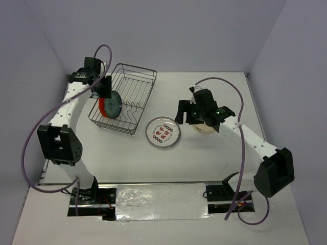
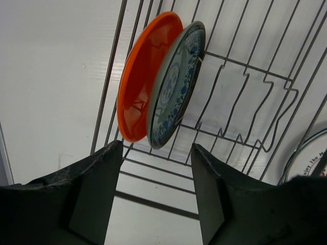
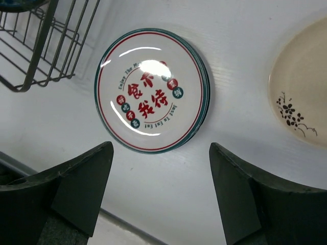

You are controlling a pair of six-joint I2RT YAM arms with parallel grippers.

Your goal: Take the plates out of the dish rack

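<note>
Left fingers (image 2: pixel 92 199) and right fingers (image 3: pixel 76 189) stood released, empty; the teal plate (image 2: pixel 173 87) half hid the orange plate (image 2: pixel 138 76); the cream plate (image 3: pixel 301 97) was cut off.

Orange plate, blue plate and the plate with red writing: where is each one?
Orange plate (image 2: pixel 140 84), left wrist view, on its shiny inner face.
Blue plate (image 2: pixel 173 87), left wrist view, on its patterned face.
Plate with red writing (image 3: pixel 149 97), right wrist view, on the red letters in its middle.
</note>
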